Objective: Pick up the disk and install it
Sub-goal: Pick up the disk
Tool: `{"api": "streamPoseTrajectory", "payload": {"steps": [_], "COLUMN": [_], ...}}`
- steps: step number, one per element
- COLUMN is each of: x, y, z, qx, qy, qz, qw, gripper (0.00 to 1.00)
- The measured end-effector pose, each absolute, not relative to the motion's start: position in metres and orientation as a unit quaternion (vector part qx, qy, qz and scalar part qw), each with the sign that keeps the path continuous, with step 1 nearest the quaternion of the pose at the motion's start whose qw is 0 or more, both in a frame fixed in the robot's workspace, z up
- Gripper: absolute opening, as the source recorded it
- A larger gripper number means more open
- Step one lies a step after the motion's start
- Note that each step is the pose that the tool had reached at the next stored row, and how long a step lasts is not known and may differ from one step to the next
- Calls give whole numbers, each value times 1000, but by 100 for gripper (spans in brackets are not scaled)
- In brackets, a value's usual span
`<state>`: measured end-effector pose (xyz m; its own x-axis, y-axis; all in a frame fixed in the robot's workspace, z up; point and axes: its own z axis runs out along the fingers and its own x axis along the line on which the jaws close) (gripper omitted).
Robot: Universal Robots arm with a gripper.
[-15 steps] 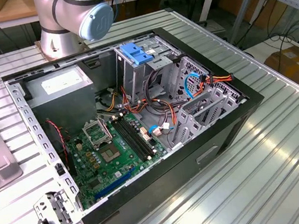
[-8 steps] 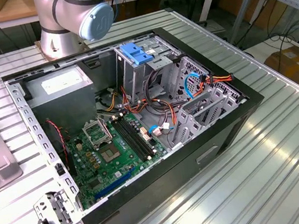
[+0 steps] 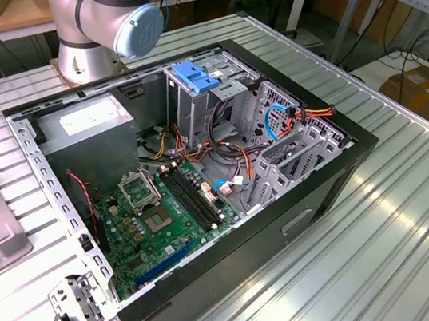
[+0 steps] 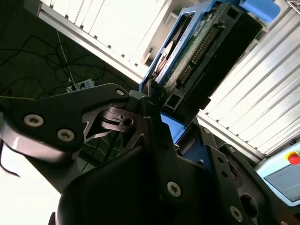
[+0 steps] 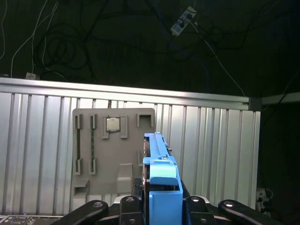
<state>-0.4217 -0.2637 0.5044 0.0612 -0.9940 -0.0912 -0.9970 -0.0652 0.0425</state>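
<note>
The disk (image 4: pixel 206 51) is off the table, with my gripper (image 4: pixel 173 126) shut on it. In the second wrist view its green circuit board, connector row and blue side rails face the camera. In the first wrist view the disk (image 5: pixel 157 154) stands edge-on, a blue rail (image 5: pixel 164 183) between my black fingers (image 5: pixel 197 204), above the ribbed table. The open computer case (image 3: pixel 337 166) lies on its side in the exterior view, with its drive cage (image 3: pixel 224 86) at the back.
Inside the case sit a grey power-supply box (image 3: pixel 88 123), a green motherboard (image 3: pixel 166 216), a blue latch handle (image 3: pixel 194 76) and loose cables (image 3: pixel 281 118). A grey parts tray (image 5: pixel 112 154) holding a chip lies on the table (image 3: pixel 405 245). A metal bracket (image 3: pixel 80 318) lies beside the case's front corner.
</note>
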Motion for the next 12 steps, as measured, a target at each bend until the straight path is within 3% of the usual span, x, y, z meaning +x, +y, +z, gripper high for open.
{"api": "streamPoseTrajectory", "payload": {"steps": [12], "x": [-410], "y": [-264], "z": [504], "qx": [-728], "qy": [683], "qz": [48], "qw": [16], "gripper": [37]}}
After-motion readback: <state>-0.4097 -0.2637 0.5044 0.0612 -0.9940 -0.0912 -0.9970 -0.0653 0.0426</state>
